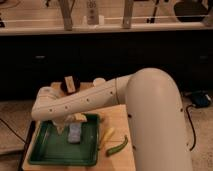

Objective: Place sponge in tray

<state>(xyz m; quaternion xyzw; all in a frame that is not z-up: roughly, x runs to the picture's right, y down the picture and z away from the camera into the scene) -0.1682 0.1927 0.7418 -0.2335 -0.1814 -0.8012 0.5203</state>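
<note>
The pale blue-grey sponge lies inside the dark green tray, near its far right part. My gripper hangs from the end of the white arm, just to the left of the sponge and well above the table. The arm reaches from the right across the tray's far edge and hides part of the rim there. I cannot tell whether the gripper touches the sponge.
A yellow elongated piece and a curved green vegetable lie on the wooden table just right of the tray. A brown and dark object stands behind the arm. A dark counter runs along the back.
</note>
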